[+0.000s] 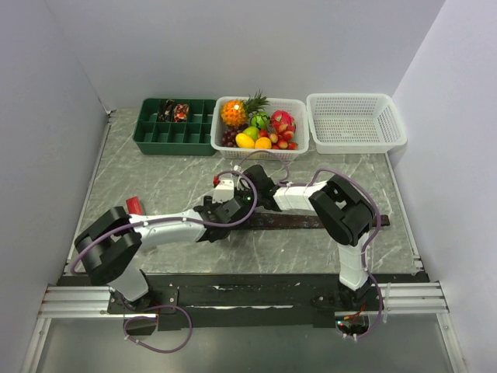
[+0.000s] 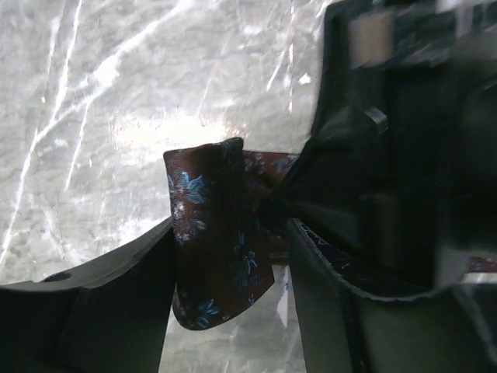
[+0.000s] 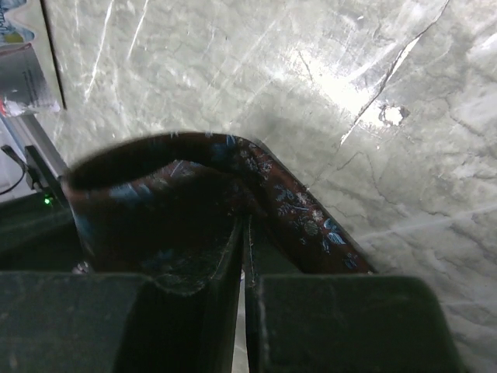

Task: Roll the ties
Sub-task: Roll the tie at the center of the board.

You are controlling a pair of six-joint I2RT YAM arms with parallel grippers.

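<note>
On the marbled worktop [image 1: 171, 183], 1 dark patterned tie [image 1: 299, 222] is laid crosswise. Its folded end is pinched by the closed right end effector [image 3: 245, 233] and straddled by the left end effector [image 2: 229, 227], which is open and not clamping it.

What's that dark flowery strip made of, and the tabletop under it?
The tie looks like woven fabric, perhaps silk or polyester: soft folds, slight sheen, small blue flowers. The table looks like polished grey marble or a marble-look laminate: white veins, bright glare.
</note>
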